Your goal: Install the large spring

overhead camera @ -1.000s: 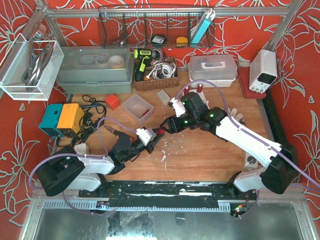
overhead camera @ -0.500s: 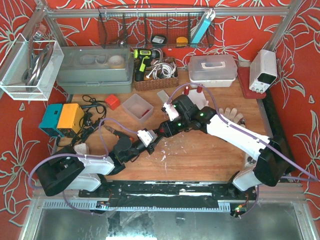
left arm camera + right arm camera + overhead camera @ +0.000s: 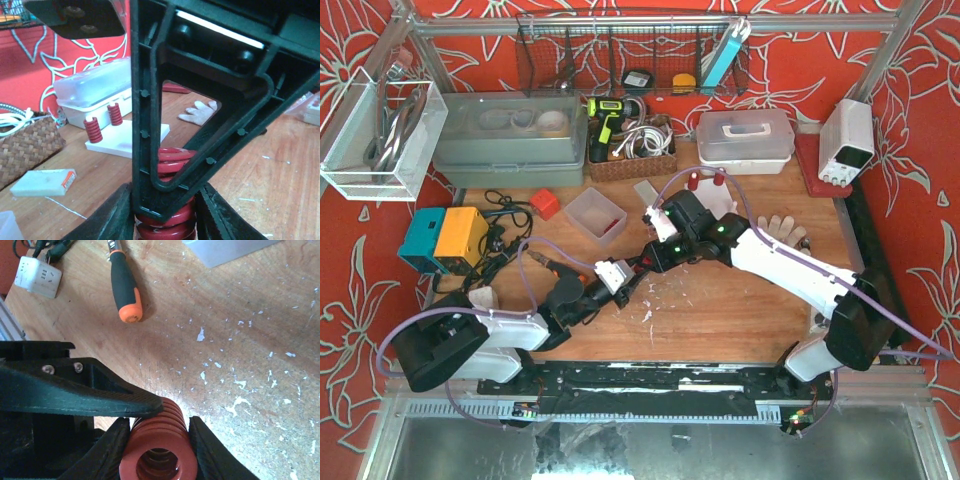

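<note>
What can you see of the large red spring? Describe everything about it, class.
The large spring is a thick, glossy orange-red coil of closely stacked turns with a hollow core. Both the left gripper and the right gripper clamp it, fingers pressed on its sides, above the wooden table. Its open end faces the right wrist camera.

Left gripper (image 3: 636, 287) and right gripper (image 3: 647, 264) both clamp the large spring (image 3: 157, 440); left arm reaches from spring's left; right arm from its right.
</note>
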Robot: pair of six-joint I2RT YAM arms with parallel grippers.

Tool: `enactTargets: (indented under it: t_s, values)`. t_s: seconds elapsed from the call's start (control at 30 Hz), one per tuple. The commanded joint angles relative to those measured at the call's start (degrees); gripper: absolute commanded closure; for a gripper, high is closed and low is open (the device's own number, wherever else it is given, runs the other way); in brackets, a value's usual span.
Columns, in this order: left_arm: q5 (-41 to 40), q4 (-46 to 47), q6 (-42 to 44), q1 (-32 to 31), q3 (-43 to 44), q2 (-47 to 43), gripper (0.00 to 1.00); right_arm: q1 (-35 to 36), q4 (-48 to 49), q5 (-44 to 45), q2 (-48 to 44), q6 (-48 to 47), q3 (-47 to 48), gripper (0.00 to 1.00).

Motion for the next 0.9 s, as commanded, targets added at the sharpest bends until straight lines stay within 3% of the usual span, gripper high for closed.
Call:
enactTargets:
  t_s: [0.0,0.07,0.17,0.27,0.57,0.87]
  values:
    - [-5.2,4.2,0.4,-0.2,-0.1,-0.3,0.57,0.5,0.0,3.5,-2.1,-0.4,1.5,1.00]
    - [-6.7,3.1,0.9,-0.3,0.0,-0.5,0.43,0.5,0.2,7.2,-3.0,-0.7,1.2,1.00]
    - [-9.1,0.6,1.2,-0.3,0.2,-1.5,0.13,0.3,0.3,13.9,-4.8,-1.6,0.6,1.00]
    - [-10.3,0.2,0.9,-0.3,0.1,-1.9,0.01,-0.7,0.0,20.4,-6.3,-2.7,-0.1,1.00]
    - [-14.9,-1.7,-0.2,-0.3,1.2,-0.7,0.00,-13.2,-1.4,28.9,-7.7,-5.3,-1.6,1.00]
    - [-14.8,-3.0,-1.0,-0.3,1.5,-1.6,0.00,-25.1,-0.5,35.5,-2.1,-7.6,0.7,1.00]
